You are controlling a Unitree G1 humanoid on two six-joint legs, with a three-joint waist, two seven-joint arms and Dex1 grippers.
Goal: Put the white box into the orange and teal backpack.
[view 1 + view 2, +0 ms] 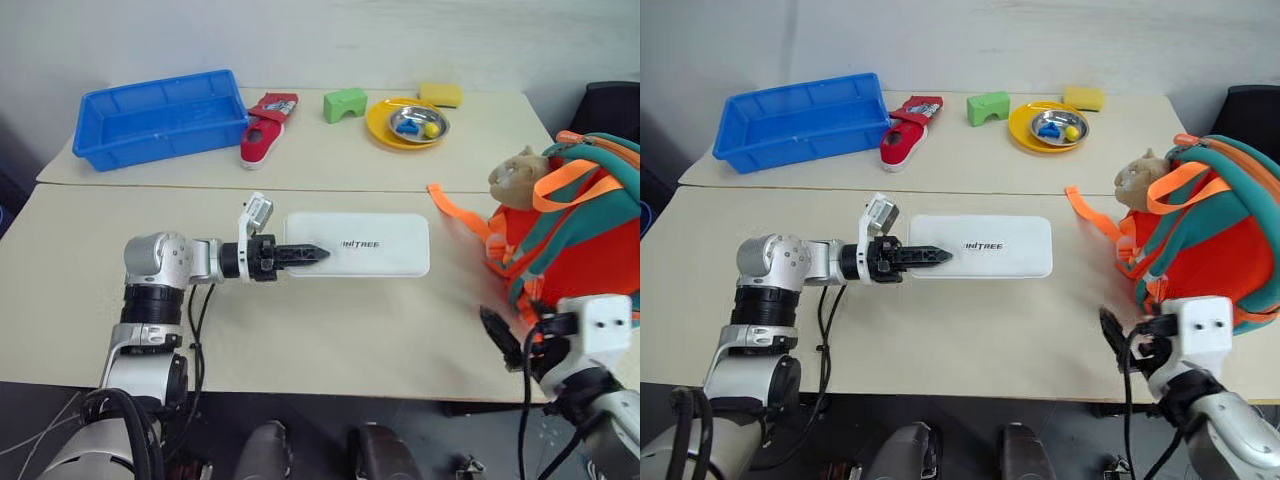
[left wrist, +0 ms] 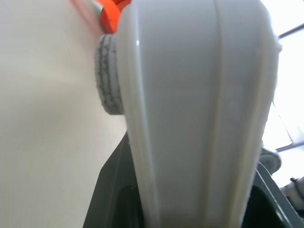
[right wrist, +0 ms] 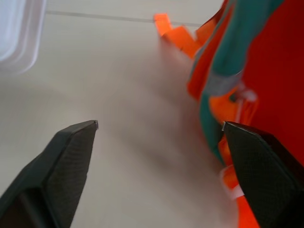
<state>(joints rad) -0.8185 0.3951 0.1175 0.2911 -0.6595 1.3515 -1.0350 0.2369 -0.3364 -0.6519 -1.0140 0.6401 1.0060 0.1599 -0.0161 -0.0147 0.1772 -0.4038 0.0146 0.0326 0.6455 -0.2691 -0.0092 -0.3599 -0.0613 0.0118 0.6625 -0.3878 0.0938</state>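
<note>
Left gripper (image 1: pixel 312 254) is clamping the white box (image 1: pixel 370 243); right gripper (image 3: pixel 159 130) is gaping beside the backpack (image 1: pixel 580 240), whose right side is cropped off.

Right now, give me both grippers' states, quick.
Left gripper: shut on the white box, gripping its end.
Right gripper: open, holding nothing, beside the orange and teal backpack.

1. Blue bin (image 1: pixel 160 118): far worktop (image 1: pixel 330 330) edge, well beyond the jaws.
2. Red shoe (image 1: pixel 266 130): beside bin.
3. Green block (image 1: pixel 344 104), yellow plate (image 1: pixel 385 128) holding metal bowl (image 1: pixel 418 124), yellow sponge (image 1: pixel 440 94): far row.
</note>
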